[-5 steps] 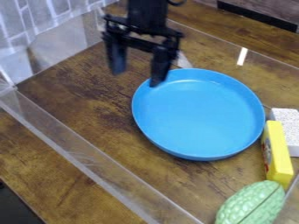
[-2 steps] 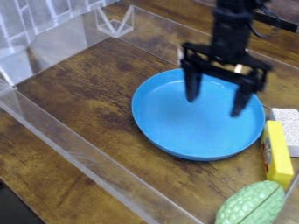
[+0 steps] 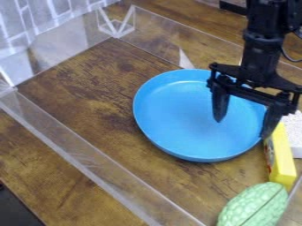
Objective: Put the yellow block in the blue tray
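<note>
The yellow block (image 3: 280,161) lies just below the end effector (image 3: 245,122) in view (its fingers spread wide).

The tray (image 3: 195,119) lies on the wooden table (image 3: 71,106), and the block with the small mark (image 3: 280,157) lies just beside it, to the right of the tray. The ribbed rounded object (image 3: 252,206) lies in front of the tray toward its right, and the speckled block (image 3: 290,120) lies to the right of the tray, behind the marked block. A clear barrier (image 3: 94,163) runs along the left and front of the tray.
</note>
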Robot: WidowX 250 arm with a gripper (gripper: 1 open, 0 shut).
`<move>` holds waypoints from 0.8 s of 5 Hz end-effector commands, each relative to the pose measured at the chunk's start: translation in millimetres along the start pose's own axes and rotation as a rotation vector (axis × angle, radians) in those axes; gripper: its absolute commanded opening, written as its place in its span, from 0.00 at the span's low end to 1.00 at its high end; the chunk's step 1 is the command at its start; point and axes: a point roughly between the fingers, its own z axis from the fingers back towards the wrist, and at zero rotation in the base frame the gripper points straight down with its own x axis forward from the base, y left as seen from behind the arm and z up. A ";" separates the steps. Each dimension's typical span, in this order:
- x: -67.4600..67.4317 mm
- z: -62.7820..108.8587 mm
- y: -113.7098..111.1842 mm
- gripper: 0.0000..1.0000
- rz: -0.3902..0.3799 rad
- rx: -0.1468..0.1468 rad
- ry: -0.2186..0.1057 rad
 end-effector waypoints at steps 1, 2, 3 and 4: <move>9.3 13.7 -14.5 1.00 -0.023 -0.034 -0.072; 11.8 8.1 -16.5 1.00 -0.023 -0.053 -0.084; 13.4 2.4 -14.4 1.00 -0.021 -0.071 -0.088; 15.4 -4.2 -7.7 1.00 -0.015 -0.088 -0.091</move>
